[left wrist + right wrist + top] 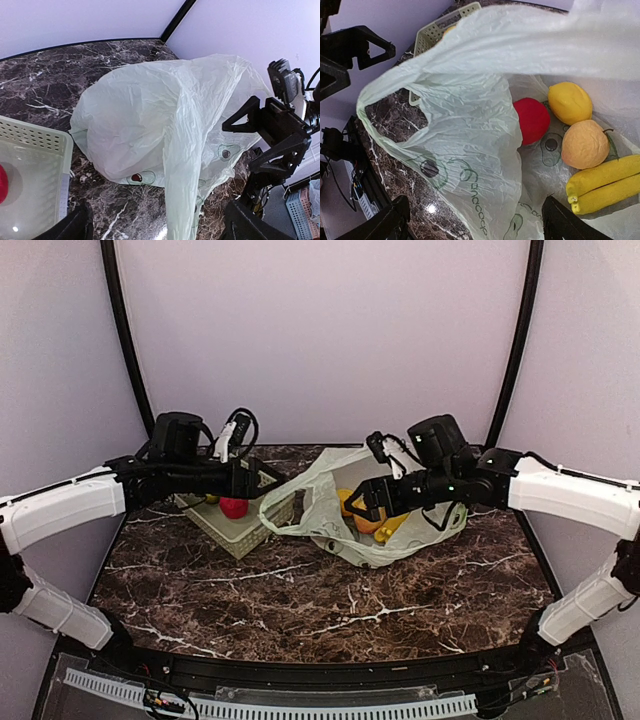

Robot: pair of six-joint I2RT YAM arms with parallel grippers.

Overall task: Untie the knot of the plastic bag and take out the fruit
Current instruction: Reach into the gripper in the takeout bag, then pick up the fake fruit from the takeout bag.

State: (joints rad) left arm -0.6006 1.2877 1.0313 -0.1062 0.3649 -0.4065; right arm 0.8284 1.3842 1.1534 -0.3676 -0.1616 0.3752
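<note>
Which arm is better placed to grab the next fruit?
Right. The right gripper hangs open over the mouth of the plastic bag, fruit in view below it; the left gripper is over the basket.

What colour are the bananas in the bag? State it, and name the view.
Yellow; the bananas show best in the right wrist view, inside the plastic bag.

- Open room runs across the near half of the surface (330, 610).
- A perforated basket (235, 530) stands far left, just beside the plastic bag (330, 540) at far centre.

White-shelled arms (62, 508), black joints (176, 436), black claws (256, 480) (366, 502).
</note>
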